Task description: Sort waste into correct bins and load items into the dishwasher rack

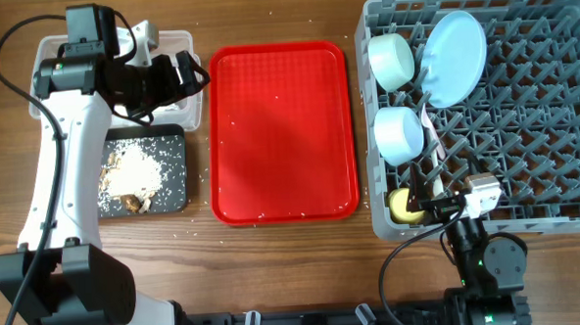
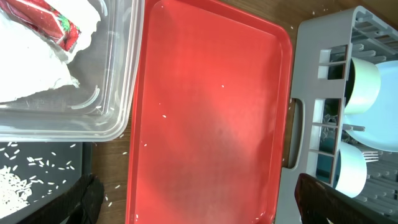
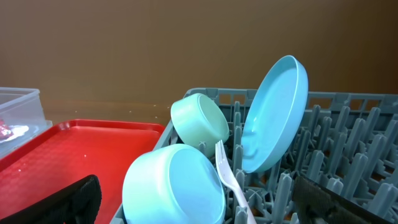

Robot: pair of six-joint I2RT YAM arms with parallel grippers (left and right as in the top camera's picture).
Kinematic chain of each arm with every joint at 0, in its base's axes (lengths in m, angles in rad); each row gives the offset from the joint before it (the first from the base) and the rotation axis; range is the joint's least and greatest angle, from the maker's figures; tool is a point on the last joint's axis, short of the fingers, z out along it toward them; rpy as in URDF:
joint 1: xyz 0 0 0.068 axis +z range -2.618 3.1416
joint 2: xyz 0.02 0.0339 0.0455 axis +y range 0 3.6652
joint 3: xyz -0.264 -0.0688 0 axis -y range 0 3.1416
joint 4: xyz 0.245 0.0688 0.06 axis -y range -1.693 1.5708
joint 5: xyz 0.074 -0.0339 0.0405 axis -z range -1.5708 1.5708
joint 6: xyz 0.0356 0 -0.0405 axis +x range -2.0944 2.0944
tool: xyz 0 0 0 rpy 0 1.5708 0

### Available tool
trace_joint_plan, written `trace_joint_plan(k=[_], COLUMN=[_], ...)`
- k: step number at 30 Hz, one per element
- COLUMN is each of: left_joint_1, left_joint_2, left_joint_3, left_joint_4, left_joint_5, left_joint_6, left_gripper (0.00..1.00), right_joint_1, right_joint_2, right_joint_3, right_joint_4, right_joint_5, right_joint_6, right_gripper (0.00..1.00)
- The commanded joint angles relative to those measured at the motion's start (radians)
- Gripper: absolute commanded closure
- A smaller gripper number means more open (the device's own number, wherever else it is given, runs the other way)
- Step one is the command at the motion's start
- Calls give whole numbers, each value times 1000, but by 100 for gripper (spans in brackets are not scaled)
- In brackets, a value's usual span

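The grey dishwasher rack (image 1: 545, 171) holds a pale blue plate (image 1: 454, 57) on edge, two pale blue bowls (image 1: 391, 60) (image 1: 400, 136), a white fork (image 1: 428, 127) and a yellow cup (image 1: 402, 205) at its front left corner. I cannot make out the spoon. My right gripper (image 1: 431, 200) is open and empty over that corner; its wrist view shows a bowl (image 3: 174, 186), the fork (image 3: 230, 177) and the plate (image 3: 273, 112). My left gripper (image 1: 186, 71) is open and empty beside the clear tub (image 1: 172, 40), which holds the napkin (image 2: 31, 62) and wrapper (image 2: 50, 22). The black tray (image 1: 178, 172) holds rice crumbs (image 1: 133, 169).
The flat red serving tray (image 1: 281, 133) lies between the bins and the rack, with a few rice grains on it. Loose grains lie on the wooden table around the black tray. The left arm reaches across the left side of the table.
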Motion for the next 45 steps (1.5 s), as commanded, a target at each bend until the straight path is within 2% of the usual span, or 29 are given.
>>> trace_joint_plan(k=[1,9,12,14,16,18,19,22,27,29,32,41,45], left_joint_1=[1,4,17,14,-8,-35,-45,-39,-5,-5,-5,-5,-5], left_joint_2=[-13,-13,-26,-64,-145,-266,-399,-571,-954,-1123,-1310,-1543,-1628], left_joint_3=[14,12,12,-9,-135,-359,-591,-862,-1310,-1450,-1567,-1565,-1565], left_joint_4=[2,3,-1,42,267,580,826,1030,1219,1235,1226,965,951], left_joint_5=[1,-4,-103,-111,-110,-111,-111,-121,-156,-192,-213,-243,-243], left_joint_6=[2,2,2,3,29,60,79,85,85,85,85,85,85], left_gripper=[0,0,0,0,0,0,0,0,0,0,0,0,0], right_joint_1=[-4,-4,-4,-4,-4,-4,-4,-4,-4,-4,-4,-4,-4], right_joint_2=[-14,-14,-14,-14,-14,-14,-14,-14,-14,-14,-14,-14,-14], right_joint_3=[-1,-1,-1,-1,-1,-1,-1,-1,-1,-1,-1,-1,-1], right_joint_4=[4,4,4,4,4,4,4,4,4,4,4,4,4], right_joint_5=[-17,-17,-17,-17,-17,-17,-17,-17,-17,-17,-17,-17,-17], right_joint_6=[14,14,14,14,14,14,14,14,14,14,14,14,14], right_gripper=[0,0,0,0,0,0,0,0,0,0,0,0,0])
